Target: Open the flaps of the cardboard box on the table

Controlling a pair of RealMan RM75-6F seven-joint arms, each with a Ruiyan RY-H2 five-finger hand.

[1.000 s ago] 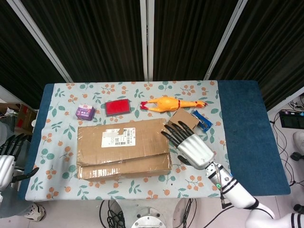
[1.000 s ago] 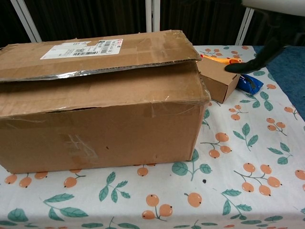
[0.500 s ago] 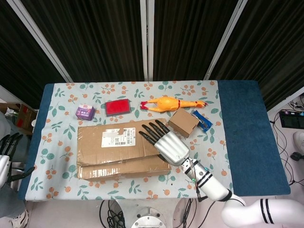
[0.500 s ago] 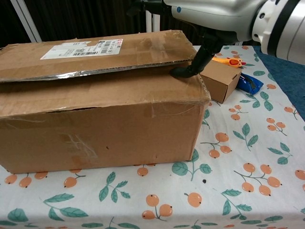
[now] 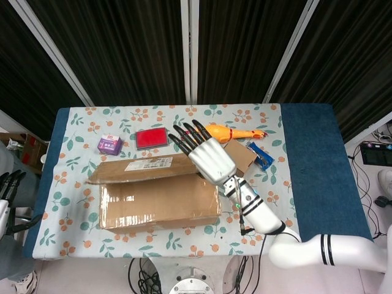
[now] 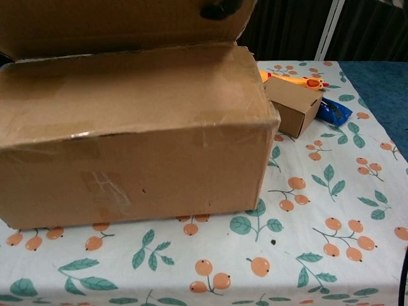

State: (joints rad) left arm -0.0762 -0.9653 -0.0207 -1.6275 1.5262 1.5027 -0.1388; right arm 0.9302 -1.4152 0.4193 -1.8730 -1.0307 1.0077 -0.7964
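Note:
The big cardboard box (image 5: 159,205) (image 6: 134,159) lies across the middle of the table. Its far top flap (image 5: 144,168) (image 6: 121,25) stands lifted, and the near top flap still lies flat over the box. My right hand (image 5: 205,154) is at the right end of the lifted flap. Its fingers (image 5: 184,136) are spread open, and a dark fingertip (image 6: 220,9) pushes against the flap's inner face without gripping it. My left hand (image 5: 7,190) hangs off the table's left edge and holds nothing.
Behind the box lie a purple packet (image 5: 109,144), a flat red case (image 5: 151,138) and a yellow rubber chicken (image 5: 239,133). A small cardboard box (image 5: 243,158) (image 6: 293,108) and a blue packet (image 5: 262,155) (image 6: 333,111) sit just right of the big box.
My right hand swept left from the small box to the big box's far flap, hooked under its edge and raised it. The left hand has barely moved at the frame edge.

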